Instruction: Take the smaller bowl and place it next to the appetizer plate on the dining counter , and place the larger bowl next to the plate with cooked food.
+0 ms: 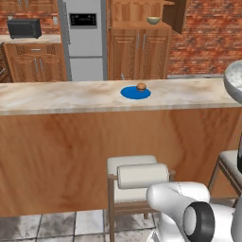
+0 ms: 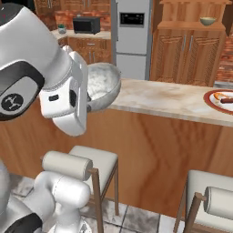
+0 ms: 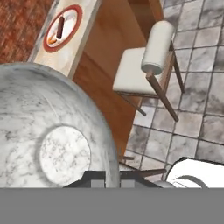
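My gripper (image 3: 112,178) is shut on the rim of the smaller bowl (image 3: 52,131), a marbled grey-white bowl held in the air by the near edge of the dining counter (image 1: 71,97). That bowl shows at the right edge of the left base view (image 1: 234,80) and beside my white hand in the right base view (image 2: 103,85). The blue appetizer plate (image 1: 135,92) with its brown food piece lies mid-counter, left of the bowl. The plate with cooked food (image 2: 221,101) (image 3: 62,29) lies farther right on the counter (image 2: 159,98). The larger bowl (image 1: 153,20) (image 2: 208,21) stands on the wooden cabinet's shelf behind.
Padded stools (image 1: 137,177) (image 2: 86,166) (image 2: 214,198) (image 3: 146,61) stand against the counter's wood front. Behind the counter are a steel fridge (image 1: 85,38), a microwave (image 1: 23,28) and a brick wall. The floor is grey tile (image 3: 197,100).
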